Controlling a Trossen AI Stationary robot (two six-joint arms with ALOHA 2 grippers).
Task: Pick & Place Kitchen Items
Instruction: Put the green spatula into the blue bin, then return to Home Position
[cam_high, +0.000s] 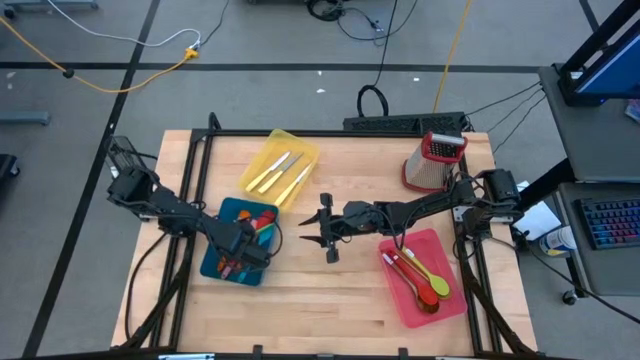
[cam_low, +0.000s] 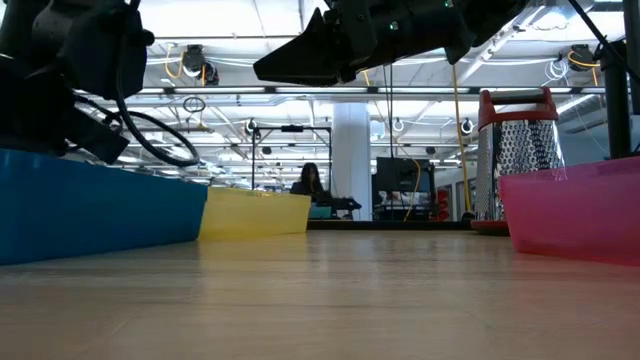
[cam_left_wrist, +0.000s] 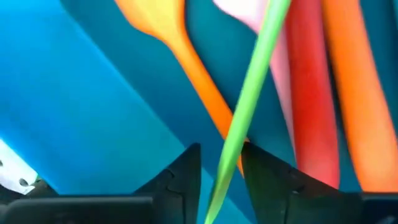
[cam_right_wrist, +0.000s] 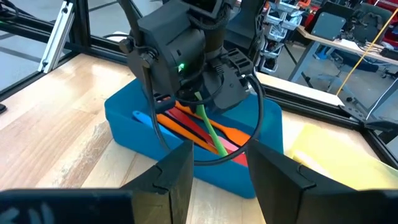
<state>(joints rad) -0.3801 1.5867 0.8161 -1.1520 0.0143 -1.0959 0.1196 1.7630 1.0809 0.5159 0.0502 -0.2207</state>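
- Wood table (cam_high: 300, 300) in a black frame, grey floor w/ cables around; low view shows a lab room behind w/ a person seated far back.
- Three flat trays: blue tray (cam_high: 212, 262) on the left side, yellow tray (cam_high: 262, 158) toward the far edge, red tray (cam_high: 412, 305) on the right side.
- Kitchen items in blue tray: green utensil (cam_left_wrist: 249, 106), slim stem crossing over an orange spatula (cam_left_wrist: 186, 56), plus pink, red & another orange handle packed side by side; a blue one shows at the tray edge in right wrist view.
- Yellow tray holds cream-handled knives (cam_high: 283, 172), lying roughly parallel.
- Red tray holds a yellow-green spoon (cam_high: 428, 272) & red/orange pieces.
- Box grater (cam_high: 432, 160) upright near the far right corner, clear of the trays.
- Left gripper (cam_high: 232, 252) down inside blue tray, narrow gap, fingers (cam_left_wrist: 180, 177) on either side of the green stem; can't tell if actually clamped.
- Right gripper (cam_high: 320, 232) hovers mid-table between blue & red trays, fingers apart, holding nothing.
- Bare wood along the near edge & centre; blue & yellow trays nearly touching, red tray apart.
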